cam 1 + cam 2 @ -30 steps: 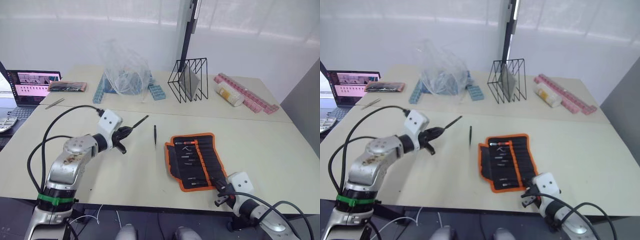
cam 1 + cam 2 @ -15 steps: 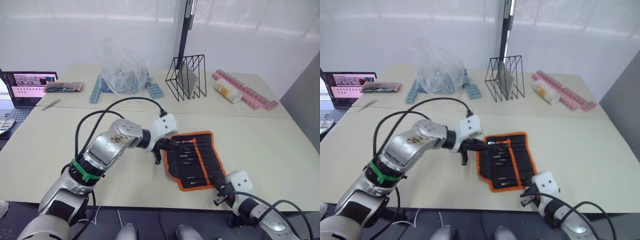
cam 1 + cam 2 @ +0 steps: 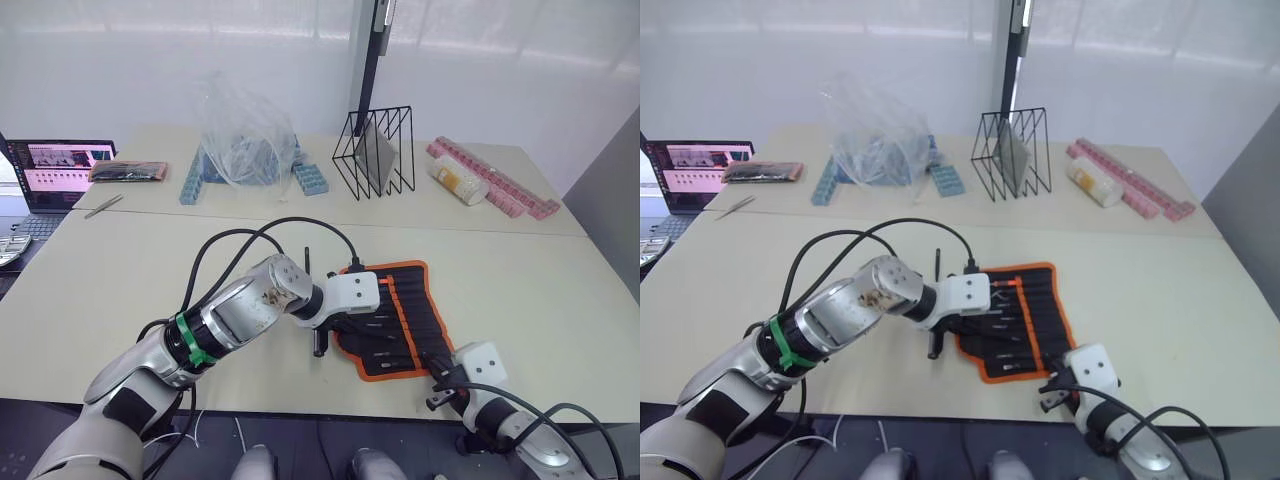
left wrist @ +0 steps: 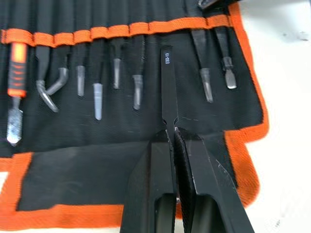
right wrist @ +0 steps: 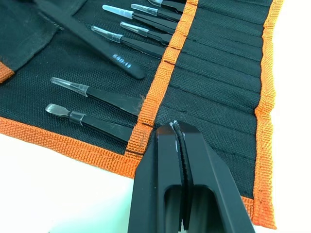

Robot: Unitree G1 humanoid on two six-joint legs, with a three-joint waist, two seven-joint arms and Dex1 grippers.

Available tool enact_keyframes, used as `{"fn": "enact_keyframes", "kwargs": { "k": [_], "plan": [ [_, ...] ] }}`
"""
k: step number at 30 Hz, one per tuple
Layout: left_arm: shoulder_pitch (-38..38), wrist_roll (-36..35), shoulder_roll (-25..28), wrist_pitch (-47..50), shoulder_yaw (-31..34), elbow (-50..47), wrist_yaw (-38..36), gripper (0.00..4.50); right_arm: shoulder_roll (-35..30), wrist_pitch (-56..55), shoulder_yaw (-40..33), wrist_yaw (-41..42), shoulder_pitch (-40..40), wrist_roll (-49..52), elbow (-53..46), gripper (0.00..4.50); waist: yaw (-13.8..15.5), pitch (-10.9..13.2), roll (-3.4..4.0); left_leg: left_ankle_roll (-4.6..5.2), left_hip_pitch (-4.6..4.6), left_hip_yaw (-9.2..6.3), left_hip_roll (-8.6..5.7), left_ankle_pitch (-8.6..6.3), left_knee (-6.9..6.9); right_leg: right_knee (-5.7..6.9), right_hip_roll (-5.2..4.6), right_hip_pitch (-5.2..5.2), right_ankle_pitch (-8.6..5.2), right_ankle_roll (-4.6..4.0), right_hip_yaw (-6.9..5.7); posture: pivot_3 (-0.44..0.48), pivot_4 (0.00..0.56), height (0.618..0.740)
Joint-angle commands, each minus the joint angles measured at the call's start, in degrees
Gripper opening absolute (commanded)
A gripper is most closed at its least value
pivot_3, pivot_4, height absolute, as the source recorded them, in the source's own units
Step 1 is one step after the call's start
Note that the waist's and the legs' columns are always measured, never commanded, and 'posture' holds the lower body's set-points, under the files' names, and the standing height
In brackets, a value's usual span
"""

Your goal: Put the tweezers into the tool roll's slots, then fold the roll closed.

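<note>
The tool roll [image 3: 410,305] lies open near the table's front edge, black with orange edging. My left gripper [image 4: 173,138] hovers over its left half, shut on a slim black tweezer [image 4: 166,82] that points at the orange strip [image 4: 121,30] above the slots. Several tools sit in neighbouring slots with their tips showing. The held tweezer [image 5: 112,56] also shows in the right wrist view. My right gripper [image 5: 176,127] is shut, its tips resting on the roll by the orange strip near the front right corner. Another black tweezer [image 3: 306,257] lies on the table just behind the left arm.
At the back stand a black wire rack [image 3: 375,155], a clear plastic bag [image 3: 245,135] over blue blocks [image 3: 312,182], and pink strips [image 3: 490,185]. At the far left are a laptop [image 3: 60,170], an orange-edged packet [image 3: 130,172] and a silver tweezer [image 3: 108,207].
My left arm has swung from the left part of the table to above the roll, carrying the tweezer with it. The right gripper has stayed at the roll's corner.
</note>
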Motion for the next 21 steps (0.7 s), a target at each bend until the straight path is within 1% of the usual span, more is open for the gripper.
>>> {"fn": "enact_keyframes", "kwargs": {
  "k": [1, 13, 21],
  "plan": [
    [-1.5, 2.4, -0.7, -0.9, -0.3, 0.3, 0.6, 0.03, 0.1, 3.7, 1.6, -0.9, 2.1, -1.4, 3.3, 0.0, 0.0, 0.0, 0.0, 0.0, 0.0, 0.0, 0.0, 0.0, 0.0, 0.0, 0.0, 0.0, 0.0, 0.0, 0.0, 0.0, 0.15, 0.705],
    [-1.4, 4.9, -3.9, -0.5, -2.0, 0.9, 0.4, 0.03, 0.6, 3.2, 2.3, -2.0, 4.5, -1.4, 2.1, 0.0, 1.3, 0.0, 0.01, 0.0, -0.01, -0.01, -0.01, 0.0, 0.01, 0.02, 0.0, 0.01, 0.0, 0.0, -0.01, 0.0, 0.15, 0.705],
    [-3.3, 5.9, -8.8, -1.3, -2.3, 4.8, 0.7, 0.03, 0.9, 3.2, 2.4, -2.3, 4.7, -1.4, 2.1, 0.0, 1.4, 0.0, 0.0, 0.01, -0.02, -0.01, -0.03, 0.01, 0.04, 0.04, 0.0, 0.01, 0.0, 0.0, -0.03, 0.0, 0.15, 0.705]
  ]
}}
